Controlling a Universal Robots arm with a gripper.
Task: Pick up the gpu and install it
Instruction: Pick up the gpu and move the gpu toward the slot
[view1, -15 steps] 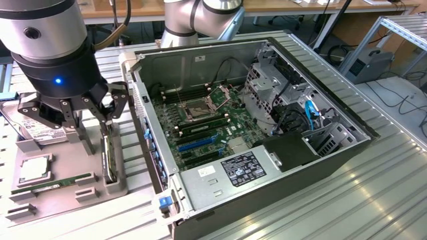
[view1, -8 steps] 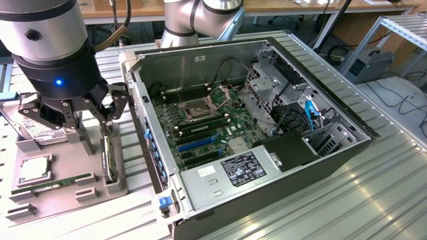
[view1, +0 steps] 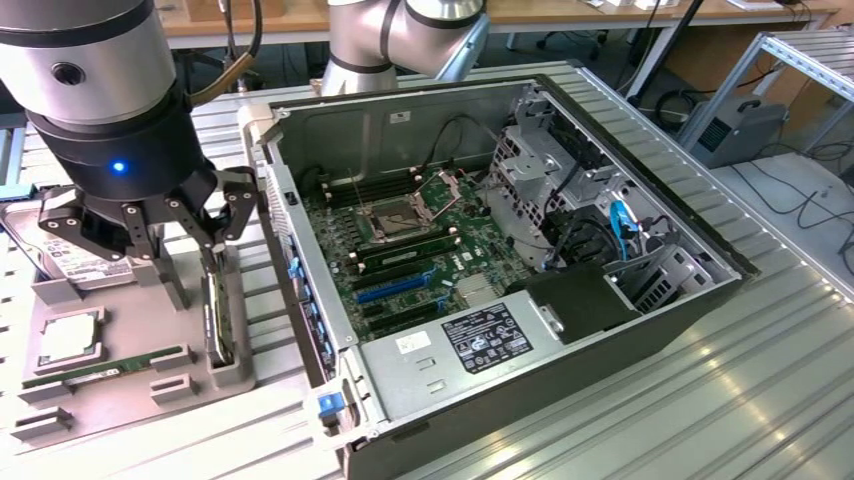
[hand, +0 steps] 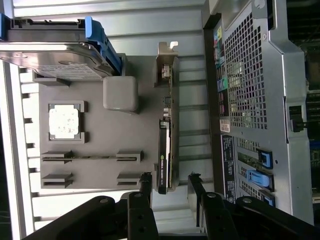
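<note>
Ribbed aluminium benchtop (view1: 747, 400) carries an open computer case (view1: 641, 200) and, on the exterior view's left, a grey parts tray (view1: 134, 400). The tray gives each part its own holder, apparently so each can be reached from above. It holds a hard drive (view1: 80, 262) at the far end, a processor (view1: 67, 340) in a square pocket, and a memory stick (view1: 107, 365) in slotted blocks. The gpu (view1: 218, 322) stands on edge along the tray's side nearest the case, which leaves both its faces free for pinching. The gripper (view1: 198, 285) hangs over the gpu with its fingers apart, one on each side of the card's line, seemingly not touching it. Inside the case lie the motherboard (view1: 427, 250), its blue slots (view1: 380, 290) vacant, and a power supply (view1: 474, 340).
</note>
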